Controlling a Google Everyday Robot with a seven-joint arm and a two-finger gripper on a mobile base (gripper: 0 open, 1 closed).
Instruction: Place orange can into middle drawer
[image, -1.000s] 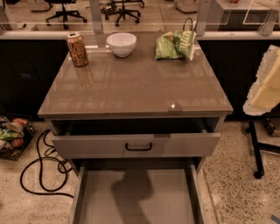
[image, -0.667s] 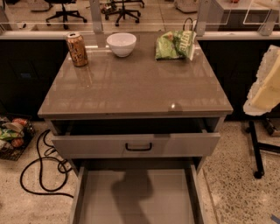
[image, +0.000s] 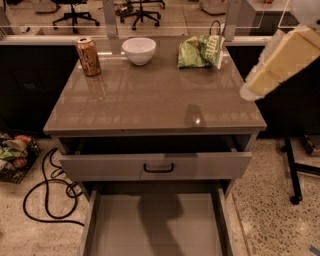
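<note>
The orange can (image: 88, 56) stands upright at the back left corner of the grey table top (image: 155, 100). The middle drawer (image: 155, 227) is pulled open at the bottom of the view, and its bare grey floor shows. My pale gripper (image: 280, 62) reaches in from the upper right, over the table's right edge and far from the can. My gripper is open.
A white bowl (image: 139, 50) and a green snack bag (image: 201, 51) sit at the back of the table. The top drawer (image: 159, 167), with a black handle, is partly open above the middle drawer. Black cables (image: 47, 192) lie on the floor at the left.
My gripper has moved left and up, towards the table's right edge. The can, bowl, bag and drawers have not moved.
</note>
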